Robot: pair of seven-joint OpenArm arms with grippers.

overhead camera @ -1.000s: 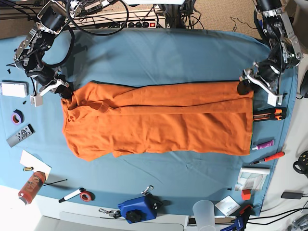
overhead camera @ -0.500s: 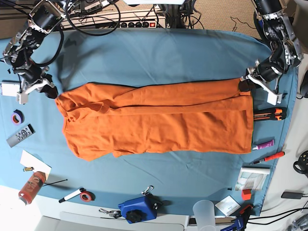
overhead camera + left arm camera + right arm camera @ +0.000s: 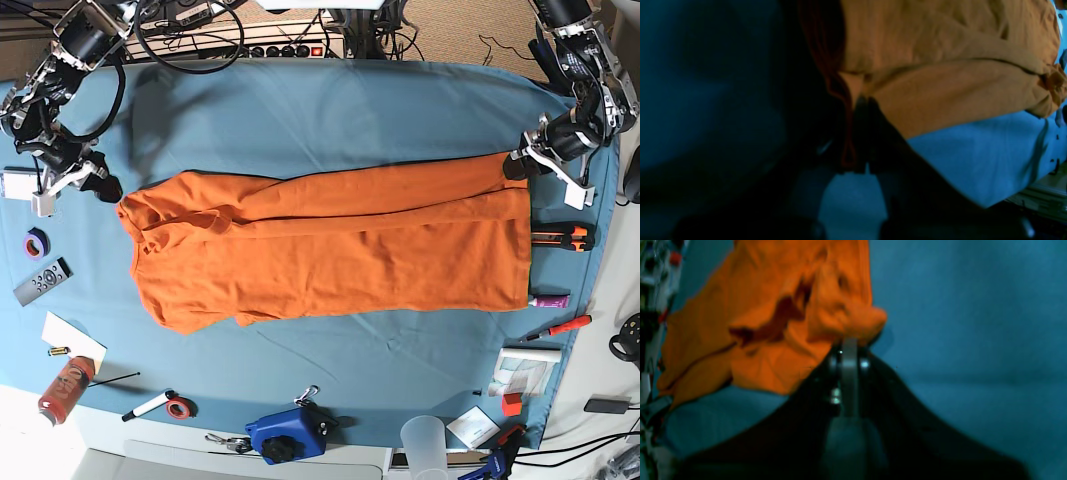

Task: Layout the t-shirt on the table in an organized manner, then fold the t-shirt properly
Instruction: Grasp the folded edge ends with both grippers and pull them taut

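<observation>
The orange t-shirt (image 3: pixel 330 250) lies stretched lengthwise across the blue-teal table (image 3: pixel 330 110), folded into a long band. My left gripper (image 3: pixel 516 165) is shut on the shirt's far right corner; the left wrist view shows its dark fingers (image 3: pixel 862 103) pinching the orange cloth (image 3: pixel 940 66). My right gripper (image 3: pixel 108 190) is shut but empty, just beside the bunched far left corner near the collar; in the right wrist view the fabric (image 3: pixel 773 323) is just beyond its fingertips.
Small items line the edges: a white box (image 3: pixel 25 185), purple tape (image 3: pixel 36 242), a remote (image 3: pixel 42 281) and a red bottle (image 3: pixel 66 388) at left; a blue device (image 3: pixel 288 435) and plastic cup (image 3: pixel 424 440) in front; an orange cutter (image 3: pixel 560 238) and red pen (image 3: pixel 558 328) at right.
Both grippers moved slightly, the left one with the shirt's right corner. The left end lies slightly further left, the right corner up and right, and the shirt's far edge is tauter.
</observation>
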